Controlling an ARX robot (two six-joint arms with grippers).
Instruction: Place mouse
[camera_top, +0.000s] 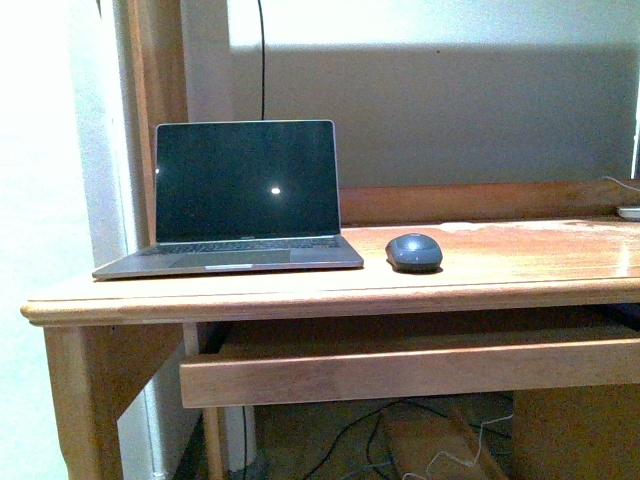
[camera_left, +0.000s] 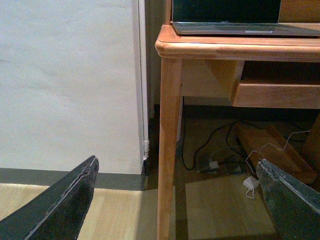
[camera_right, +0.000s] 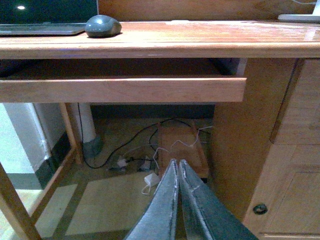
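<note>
Right gripper (camera_right: 178, 167): nearest item in the right wrist view; two dark fingers pressed together along their length, tips meeting, nothing between them; low, below the level of the desk top, over the floor.
Left gripper (camera_left: 177, 167): two dark fingers (camera_left: 70, 200) at the lower corners of the left wrist view, spread wide; nothing between them, touching nothing; low, beside the desk's front left leg (camera_left: 167, 145).
Mouse (camera_top: 414, 252): dark grey, domed oval, cordless; resting flat on the desk top, just beside the laptop's right front corner, with a small gap between them; long axis appears to run roughly side to side across the front view, slightly angled; which end is the front cannot be told. Also seen in the right wrist view (camera_right: 103, 26), next to the laptop's edge.
Laptop (camera_top: 240, 200): grey, lid raised, screen dark with one small bright reflection; stands on the left part of the desk top, close to its front edge.
Desk (camera_top: 520, 275): wooden, glossy reddish-brown top with a rounded front edge; low back rail behind the mouse.
Keyboard tray (camera_top: 410, 370): wooden shelf below the top, pulled partly forward.
Pale flat object (camera_top: 629, 212): at the far right of the top, cut off by the frame; well apart from the mouse.
Cables (camera_right: 135, 155): dark and white leads lying loose on the floor under the desk.
Wall (camera_top: 430, 90): pale, behind the desk, one dark cord hanging down above the laptop.
</note>
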